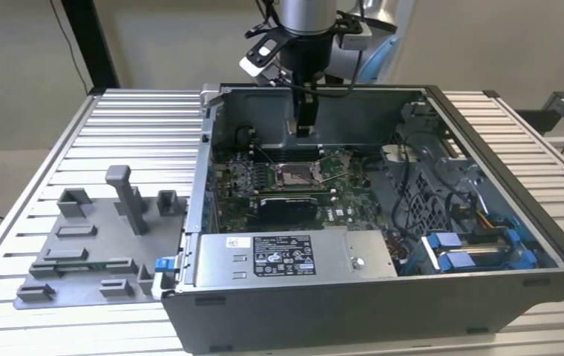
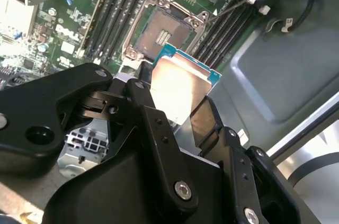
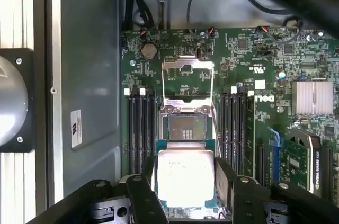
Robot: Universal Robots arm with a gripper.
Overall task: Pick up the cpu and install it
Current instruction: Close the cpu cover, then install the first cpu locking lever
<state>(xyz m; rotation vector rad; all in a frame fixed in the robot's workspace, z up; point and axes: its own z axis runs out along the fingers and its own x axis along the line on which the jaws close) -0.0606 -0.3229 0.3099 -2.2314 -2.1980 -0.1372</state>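
Claw (image 1: 304,124) clamped on the cpu (image 3: 185,179), upper centre of the exterior view, above the open socket (image 1: 294,175); I fear tilt or offset bends its contacts.

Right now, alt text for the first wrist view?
The pincer grips the cpu by two opposite edges, silver top facing the camera, close to the empty socket on the green motherboard. The socket's cover plate is flipped open, and memory slots run along both sides.
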